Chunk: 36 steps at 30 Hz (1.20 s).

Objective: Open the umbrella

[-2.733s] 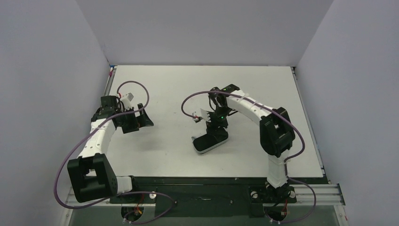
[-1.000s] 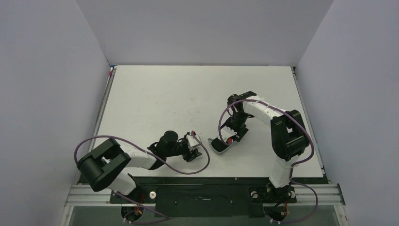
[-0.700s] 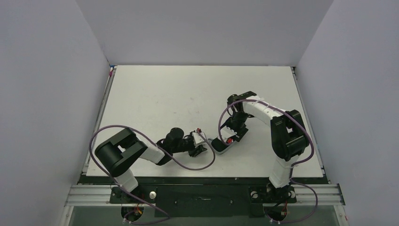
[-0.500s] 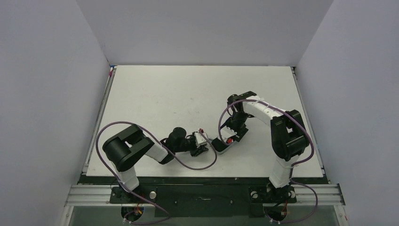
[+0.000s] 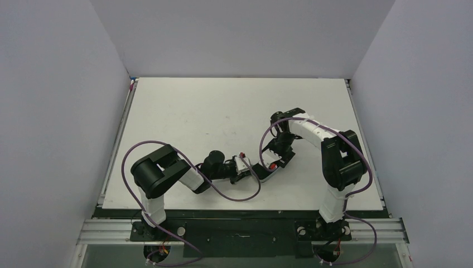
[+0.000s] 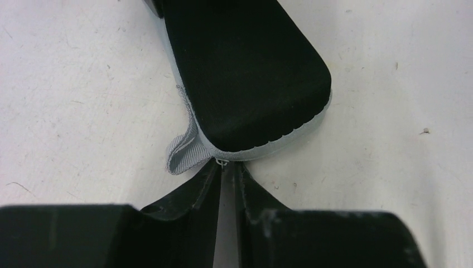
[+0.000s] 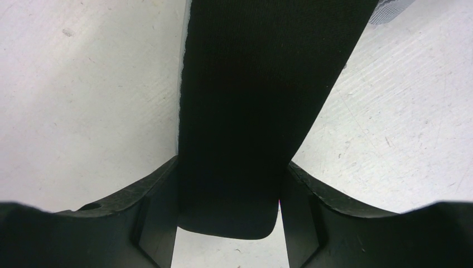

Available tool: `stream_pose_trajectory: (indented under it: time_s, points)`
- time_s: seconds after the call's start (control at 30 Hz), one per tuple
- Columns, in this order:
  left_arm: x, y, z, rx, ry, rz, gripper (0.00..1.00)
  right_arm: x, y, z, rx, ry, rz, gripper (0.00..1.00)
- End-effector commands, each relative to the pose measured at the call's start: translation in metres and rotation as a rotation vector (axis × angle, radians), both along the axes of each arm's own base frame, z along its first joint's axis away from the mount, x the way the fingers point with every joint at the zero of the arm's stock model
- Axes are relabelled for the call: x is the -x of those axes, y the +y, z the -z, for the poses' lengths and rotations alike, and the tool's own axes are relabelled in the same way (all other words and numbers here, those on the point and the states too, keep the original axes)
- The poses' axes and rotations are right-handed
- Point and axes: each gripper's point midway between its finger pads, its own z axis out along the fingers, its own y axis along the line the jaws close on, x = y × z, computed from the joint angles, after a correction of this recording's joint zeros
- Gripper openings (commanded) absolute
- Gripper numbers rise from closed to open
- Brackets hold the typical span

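Scuffed white table (image 5: 184,111) carries a black grey-edged case (image 6: 245,72)

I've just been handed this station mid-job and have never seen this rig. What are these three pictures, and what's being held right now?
Two robot arms are bolted at the near edge of a white table. The wide picture looks down from above and behind them. The other two come from a camera on each wrist, with that arm's own fingers at the bottom. One thing lies on the table: a flat black case with grey edging and a grey loop, presumably the folded umbrella. The right gripper clamps it from both sides. The left gripper, fingers nearly closed, sits at its rounded end beside the loop.
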Motion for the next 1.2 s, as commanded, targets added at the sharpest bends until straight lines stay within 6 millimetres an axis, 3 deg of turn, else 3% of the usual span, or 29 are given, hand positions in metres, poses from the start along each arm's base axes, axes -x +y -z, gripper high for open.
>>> stream_pose_trajectory:
  time_s: [0.0,0.1,0.53,1.17]
  points:
    - [-0.001,-0.008,-0.007,0.021,-0.023,0.025,0.07,-0.003,-0.003,-0.007,-0.006,-0.01,-0.04,0.3]
    - [-0.002,-0.005,-0.006,0.014,-0.022,0.002,0.0,-0.004,-0.005,-0.007,-0.004,-0.008,-0.025,0.29]
    - [0.005,0.012,-0.012,0.014,-0.013,-0.075,0.0,-0.015,-0.006,-0.01,0.006,0.009,0.189,0.26]
    - [0.013,0.003,-0.019,0.03,0.003,-0.104,0.0,-0.015,0.015,-0.018,-0.031,0.099,0.537,0.26]
